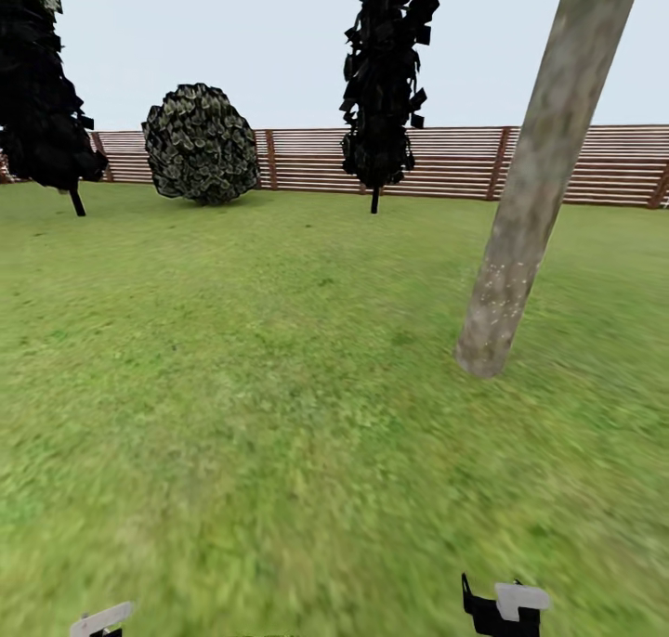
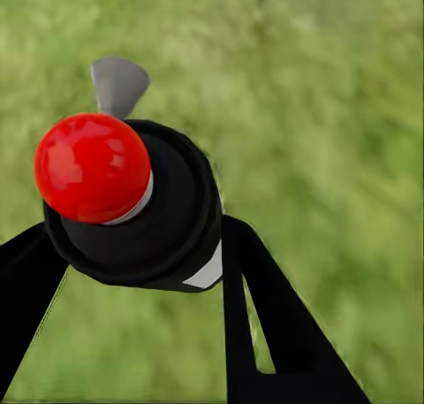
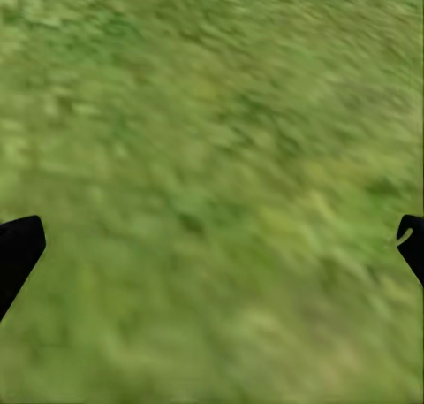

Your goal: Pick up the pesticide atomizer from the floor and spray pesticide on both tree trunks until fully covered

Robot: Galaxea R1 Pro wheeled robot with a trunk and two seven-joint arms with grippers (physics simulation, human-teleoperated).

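Pesticide atomizer (image 2: 132, 209) clamped in left hand (image 2: 141, 271), right hand (image 3: 212, 245) wide and idle over grass; risk of spraying short, tree trunk (image 1: 530, 191) well ahead, nozzle facing lawn

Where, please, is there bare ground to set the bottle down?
Open grass spreads from the left tool, shut on the pesticide atomizer, out to the round shrub and fence. It is tighter to the right, by the tree trunk.
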